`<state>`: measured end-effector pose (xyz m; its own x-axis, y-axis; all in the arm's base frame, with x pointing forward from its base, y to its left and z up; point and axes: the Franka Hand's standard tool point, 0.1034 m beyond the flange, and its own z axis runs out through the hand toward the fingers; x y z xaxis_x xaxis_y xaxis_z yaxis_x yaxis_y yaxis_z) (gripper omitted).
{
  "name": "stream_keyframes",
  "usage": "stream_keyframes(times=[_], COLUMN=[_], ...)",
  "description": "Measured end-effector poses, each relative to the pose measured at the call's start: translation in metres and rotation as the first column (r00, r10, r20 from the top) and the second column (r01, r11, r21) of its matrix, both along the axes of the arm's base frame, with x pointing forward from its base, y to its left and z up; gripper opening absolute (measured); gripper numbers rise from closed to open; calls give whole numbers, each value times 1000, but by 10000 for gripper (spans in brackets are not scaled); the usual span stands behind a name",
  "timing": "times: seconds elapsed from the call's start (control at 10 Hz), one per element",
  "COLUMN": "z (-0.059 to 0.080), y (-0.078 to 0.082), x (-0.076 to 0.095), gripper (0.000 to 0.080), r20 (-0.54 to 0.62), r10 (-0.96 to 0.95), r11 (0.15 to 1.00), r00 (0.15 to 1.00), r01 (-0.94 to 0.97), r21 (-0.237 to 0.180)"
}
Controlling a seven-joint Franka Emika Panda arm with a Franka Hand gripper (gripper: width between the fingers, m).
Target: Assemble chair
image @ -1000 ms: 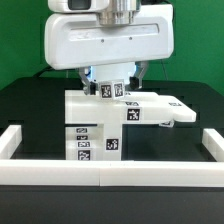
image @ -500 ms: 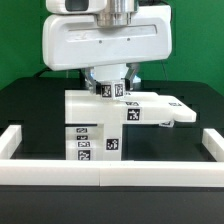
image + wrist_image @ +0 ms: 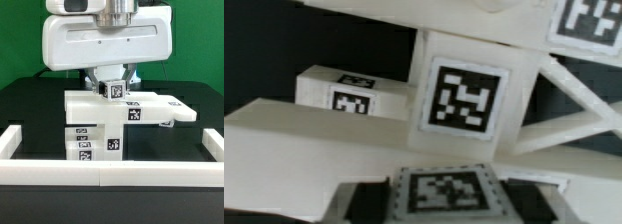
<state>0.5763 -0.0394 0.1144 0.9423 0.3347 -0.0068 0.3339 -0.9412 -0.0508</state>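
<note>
1 matte black table [image 3: 25,105] carries the scene, fronted by a low white border rail [image 3: 110,178], as the glossy white robot arm [image 3: 105,40] hangs over the half-built chair [image 3: 85,125]. The chair is a stack of white blocky plastic slabs with black-and-white square tags, standing mid-table just behind the rail, with 1 slab jutting toward the exterior view's right. The 2-finger gripper [image 3: 116,86] sits at the stack's top, its jaws apparently clamped on a small white tagged block [image 3: 117,91] that touches the upper slab. Seating this piece well probably calls for a vertical, centred hold, gentle downward pressure and no sideways shove, since the unsecured stack looks able to slide or tip.
</note>
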Motion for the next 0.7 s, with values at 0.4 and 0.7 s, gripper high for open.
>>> stream_keyframes(times=[0.4, 0.7], z=[0, 0], y=[0, 1], x=[0, 0], gripper=[287, 287], r20=[-12, -19], r10=[-262, -428], r11=[965, 904], r00=[965, 903], r01=[261, 428], r21=[-7, -12])
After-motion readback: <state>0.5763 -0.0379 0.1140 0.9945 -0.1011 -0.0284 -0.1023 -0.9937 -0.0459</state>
